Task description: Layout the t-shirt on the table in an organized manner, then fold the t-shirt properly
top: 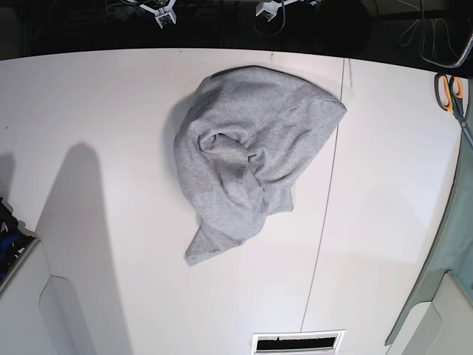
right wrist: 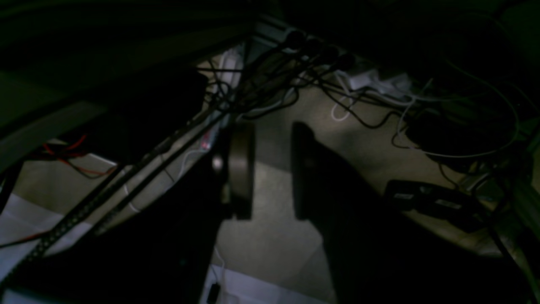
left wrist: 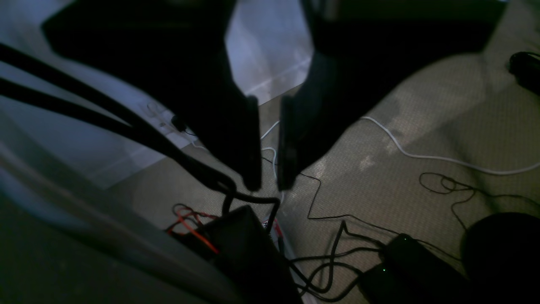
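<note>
The light grey t-shirt (top: 247,155) lies crumpled in a heap on the white table (top: 96,111), up toward the far edge and just left of the thin seam line (top: 325,222). No lettering shows on it. Neither arm reaches over the table in the base view. The left wrist view shows my left gripper (left wrist: 270,185) hanging over carpet and cables, its dark fingers (left wrist: 253,143) a narrow gap apart with nothing between them. In the right wrist view my right gripper (right wrist: 272,126) is also off the table above the floor, open wider and empty.
Orange-handled scissors (top: 451,92) lie at the table's far right edge. A pale green cloth (top: 451,259) hangs along the right side. A slotted panel (top: 298,342) sits at the near edge. Cables and power bricks (left wrist: 405,261) cover the floor below the grippers.
</note>
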`<state>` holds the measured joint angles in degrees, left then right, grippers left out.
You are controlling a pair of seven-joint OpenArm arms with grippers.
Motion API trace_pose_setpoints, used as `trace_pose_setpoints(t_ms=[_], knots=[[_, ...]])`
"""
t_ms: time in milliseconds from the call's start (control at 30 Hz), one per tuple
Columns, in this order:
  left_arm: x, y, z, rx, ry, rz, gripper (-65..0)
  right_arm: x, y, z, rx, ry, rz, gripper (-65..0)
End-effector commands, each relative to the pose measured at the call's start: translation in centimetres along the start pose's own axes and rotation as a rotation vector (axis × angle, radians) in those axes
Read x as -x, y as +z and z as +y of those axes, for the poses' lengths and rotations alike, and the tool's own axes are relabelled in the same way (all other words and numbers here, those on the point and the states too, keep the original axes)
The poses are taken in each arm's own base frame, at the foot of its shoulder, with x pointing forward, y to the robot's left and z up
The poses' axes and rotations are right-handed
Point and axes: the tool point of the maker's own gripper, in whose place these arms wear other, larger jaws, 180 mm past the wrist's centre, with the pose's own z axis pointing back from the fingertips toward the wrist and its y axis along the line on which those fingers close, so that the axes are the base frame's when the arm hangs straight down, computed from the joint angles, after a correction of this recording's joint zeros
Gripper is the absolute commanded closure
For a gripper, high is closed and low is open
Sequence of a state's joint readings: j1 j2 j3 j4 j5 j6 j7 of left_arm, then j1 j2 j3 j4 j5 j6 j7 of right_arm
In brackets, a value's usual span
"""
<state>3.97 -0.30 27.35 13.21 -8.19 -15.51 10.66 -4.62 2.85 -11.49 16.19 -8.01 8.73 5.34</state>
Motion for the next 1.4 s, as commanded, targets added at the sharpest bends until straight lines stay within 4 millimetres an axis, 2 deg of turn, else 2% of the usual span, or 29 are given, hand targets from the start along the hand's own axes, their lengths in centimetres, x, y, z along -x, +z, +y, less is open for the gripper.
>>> trace_pose_setpoints(t_ms=[0,167,267,400,567,733,867,1067,1300,1367], knots=[[-0.1,-0.1,-0.6,0.017,-0.002,-0.004,-8.0,0.0,0.0,-0.1,0.002,0.002,-0.008,-14.3],[2.2,-0.1,-1.4,0.035,-0.010,0.087,-8.1,2.0,0.5,-0.9,0.016,0.022,0.009,-14.3],[2.8,0.1,-3.4,0.119,-0.034,0.057,-8.2,3.3,1.2,-1.5,0.029,0.036,-0.005,-14.3],[2.7,0.7,-4.6,0.150,-0.024,-0.034,-8.7,4.6,2.9,-2.0,0.045,0.061,-0.049,-14.3],[1.4,2.5,-3.9,0.140,0.093,-0.161,-12.2,4.6,5.8,-2.3,0.041,0.066,-0.141,-14.3],[0.1,5.7,-2.5,0.174,0.179,-0.284,-12.2,3.6,9.4,-1.9,-0.014,0.053,-0.237,-14.3],[-1.2,9.8,-0.2,0.151,0.210,-0.426,-12.8,2.2,12.4,-1.6,-0.042,0.059,-0.306,-14.3],[-2.0,16.8,3.9,0.046,0.271,-0.599,-22.1,-1.5,16.6,-1.3,-0.056,0.138,-0.427,-14.3],[-3.7,25.4,7.0,-0.043,0.162,-0.747,-24.0,-8.0,21.0,-1.3,-0.040,0.195,-0.582,-14.6],[-4.7,27.6,8.0,-0.082,0.128,-0.792,-30.4,-10.5,22.6,-1.8,-0.026,0.189,-0.658,-16.0]])
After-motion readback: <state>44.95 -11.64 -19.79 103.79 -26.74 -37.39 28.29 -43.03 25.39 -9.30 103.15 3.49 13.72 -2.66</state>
